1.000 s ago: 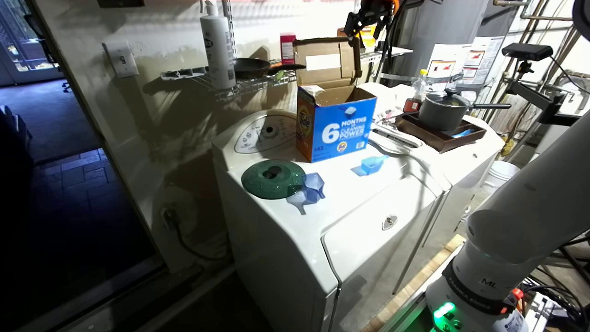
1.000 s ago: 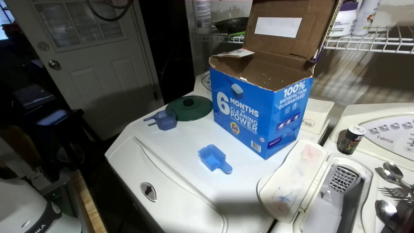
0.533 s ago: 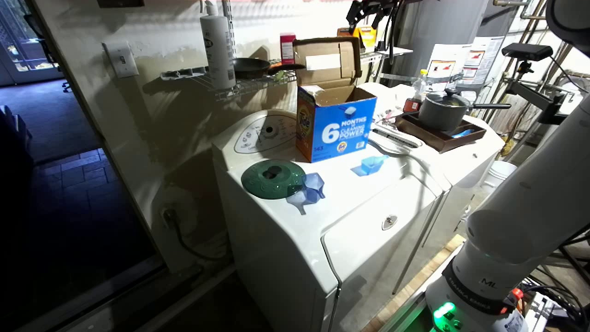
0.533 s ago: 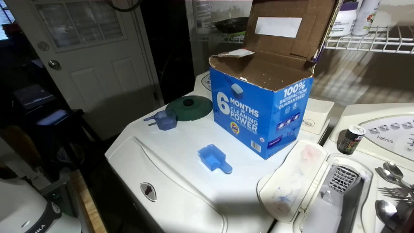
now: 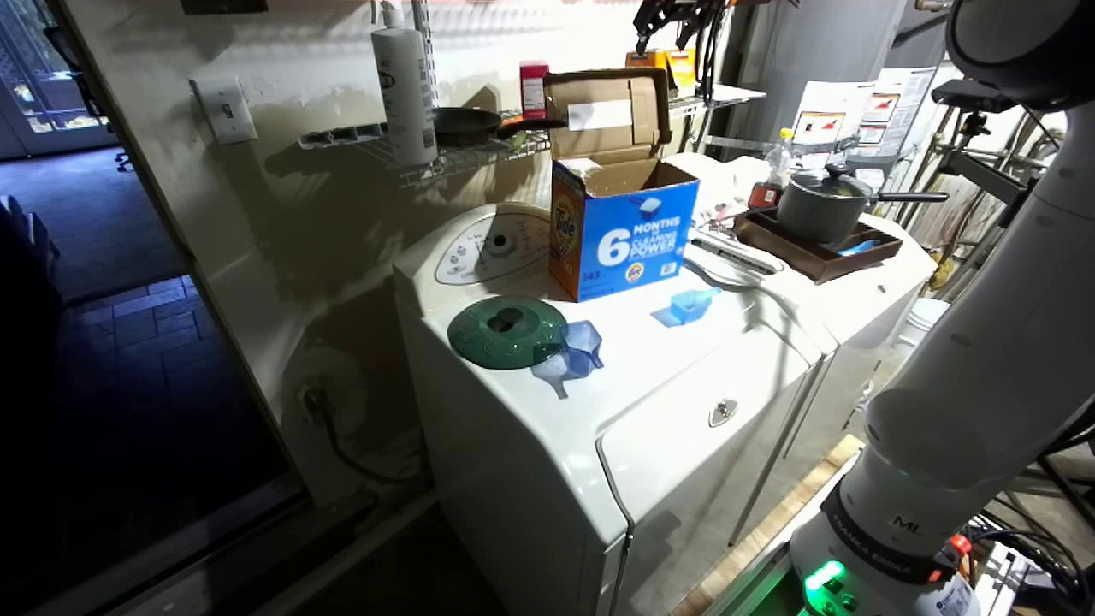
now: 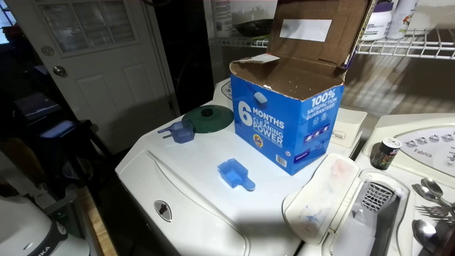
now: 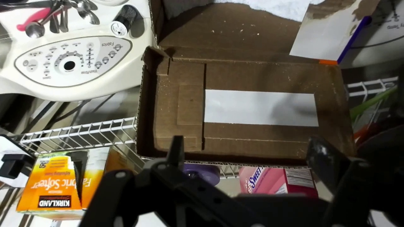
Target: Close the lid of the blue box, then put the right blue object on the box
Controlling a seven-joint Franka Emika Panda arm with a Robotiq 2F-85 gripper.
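Note:
The blue box (image 5: 629, 282) stands on the white washer, also in an exterior view (image 6: 245, 137). Its brown lid (image 5: 648, 111) stands open, raised at the box's back, and fills the middle of the wrist view (image 7: 258, 75). The right blue object, a light-blue scoop (image 5: 691, 305), lies in front of the box, also in an exterior view (image 6: 233, 174). A deeper-blue scoop (image 6: 182, 132) lies by the green disc (image 6: 213, 119). My gripper (image 5: 661, 44) is above the lid, open and empty. In the wrist view, its fingertips (image 7: 177, 145) appear across the lid's free edge; contact is not visible.
A wire shelf (image 6: 419, 46) behind the box holds bottles, a pan (image 5: 466, 124), an orange box (image 7: 56, 183) and a pink box (image 7: 265, 179). A pot (image 5: 823, 210) on a brown tray, a can (image 6: 386, 153) and cutlery stand on the neighbouring machine.
My gripper has moved a little left and up in an exterior view. The arm's upper joint has come further into view there. The box, lid and scoops have not moved.

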